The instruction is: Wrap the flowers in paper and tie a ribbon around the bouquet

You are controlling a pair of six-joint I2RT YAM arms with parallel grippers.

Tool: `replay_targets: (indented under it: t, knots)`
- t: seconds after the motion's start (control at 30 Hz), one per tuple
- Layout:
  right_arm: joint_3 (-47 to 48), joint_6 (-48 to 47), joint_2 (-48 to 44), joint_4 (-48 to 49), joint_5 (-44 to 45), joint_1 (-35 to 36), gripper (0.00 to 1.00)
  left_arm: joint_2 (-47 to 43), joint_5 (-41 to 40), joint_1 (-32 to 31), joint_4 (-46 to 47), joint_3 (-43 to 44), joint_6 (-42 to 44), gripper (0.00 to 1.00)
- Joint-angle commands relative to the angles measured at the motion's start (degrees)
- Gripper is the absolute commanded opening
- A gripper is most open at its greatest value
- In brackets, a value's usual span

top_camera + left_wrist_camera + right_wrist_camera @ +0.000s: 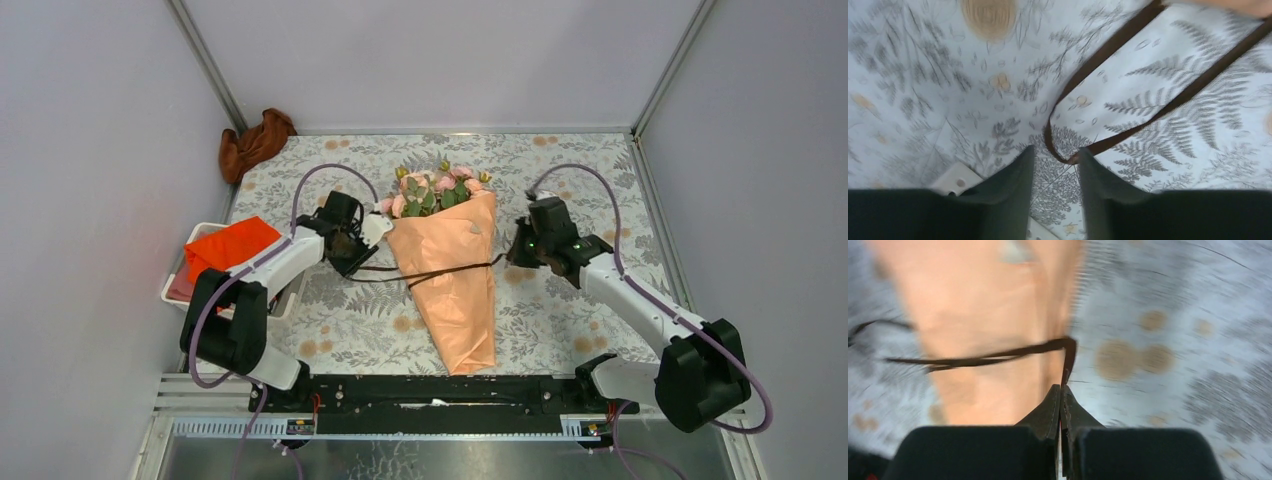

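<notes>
The bouquet lies in the middle of the table: pink flowers (436, 188) top a peach-orange paper (455, 285) cone that points toward me. The dark brown ribbon (440, 272) crosses the cone at mid-length and sticks out on both sides. My left gripper (352, 262) stands left of the cone. In the left wrist view it (1055, 152) is open, and the ribbon's (1049, 135) folded end lies loose on the cloth, touching the right fingertip. At the cone's right edge my right gripper (510, 258) is shut on the ribbon (998, 356), which rises from the jaws (1063, 387) and runs left over the paper (988, 300).
A white tray (180, 295) holding a bright orange cloth (228, 248) stands by the left arm. A brown cloth (255, 140) is bunched in the back left corner. Grey walls close in the fern-patterned tablecloth (560, 170) on three sides.
</notes>
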Motion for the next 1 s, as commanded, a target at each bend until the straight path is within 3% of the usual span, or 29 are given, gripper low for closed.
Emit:
replay_targets:
  t: [0.0, 0.2, 0.4, 0.63, 0.7, 0.73, 0.8, 0.87, 0.9, 0.97]
  knots:
    - [8.6, -2.7, -0.1, 2.9, -7.7, 7.5, 0.00, -1.9, 10.7, -3.1, -4.9, 9.2, 1.8, 0.51]
    - [11.8, 3.0, -2.0, 11.7, -20.4, 8.5, 0.00, -0.6, 23.5, -13.1, -4.8, 19.6, 2.7, 0.70]
    - [13.8, 6.1, -2.7, 17.4, -25.7, 8.4, 0.00, 4.1, 38.9, -14.6, 15.2, 20.7, -6.9, 0.85]
    - [14.3, 7.9, -1.9, 21.9, -28.4, 8.4, 0.00, 10.9, 44.3, -14.6, 21.9, 25.6, -19.6, 0.85]
    - [14.2, 7.9, -1.8, 22.1, -28.3, 8.4, 0.00, 11.5, 45.3, -14.6, 23.0, 25.7, -20.9, 0.78]
    - [14.2, 7.9, -1.8, 22.1, -28.3, 8.4, 0.00, 11.7, 45.6, -14.6, 23.0, 25.9, -21.2, 0.70]
    - [14.2, 7.5, -2.0, 21.8, -28.1, 8.4, 0.00, 12.0, 46.2, -14.6, 23.0, 26.1, -21.9, 0.44]
    - [14.3, 6.7, -2.3, 21.1, -27.2, 8.3, 0.00, 11.5, 46.0, -14.6, 22.8, 25.7, -22.0, 0.10]
    - [14.4, 5.8, -2.8, 20.5, -26.5, 8.3, 0.00, 11.2, 45.7, -14.5, 22.7, 25.4, -22.0, 0.00]
    - [14.3, 3.2, -3.9, 19.1, -24.2, 8.3, 0.06, 10.3, 45.0, -14.2, 22.6, 24.4, -22.1, 0.00]
